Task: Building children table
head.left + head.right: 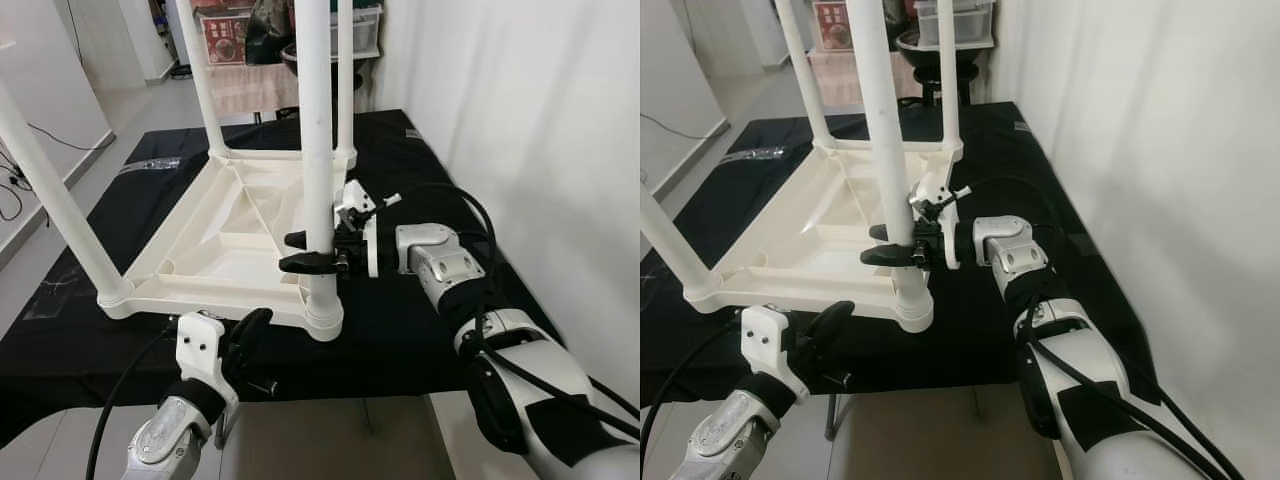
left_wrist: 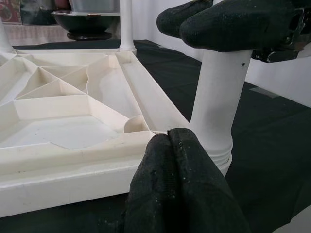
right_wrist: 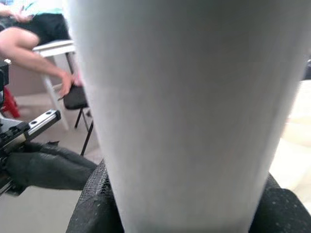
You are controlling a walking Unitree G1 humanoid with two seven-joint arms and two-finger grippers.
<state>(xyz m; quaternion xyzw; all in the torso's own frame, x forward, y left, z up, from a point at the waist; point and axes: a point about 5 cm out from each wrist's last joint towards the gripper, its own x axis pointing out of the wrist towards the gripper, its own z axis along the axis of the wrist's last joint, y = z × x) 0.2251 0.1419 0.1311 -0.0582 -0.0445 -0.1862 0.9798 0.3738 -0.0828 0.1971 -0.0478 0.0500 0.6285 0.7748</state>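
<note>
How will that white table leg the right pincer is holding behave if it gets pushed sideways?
The leg looks like stiff, smooth plastic, so it may slip in the right pincer. It stands tall in the tabletop's corner socket, so a sideways push would probably lever the light, upside-down top rather than bend the leg.

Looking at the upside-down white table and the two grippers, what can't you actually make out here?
- Tops of the table legs: cut off by the upper edge in both eye views.
- Whether the near leg is fully seated in its socket: too small to tell.
- Right gripper pads: in the right wrist view, the leg hides them.
- Left gripper grip: fingers together, touching nothing.
</note>
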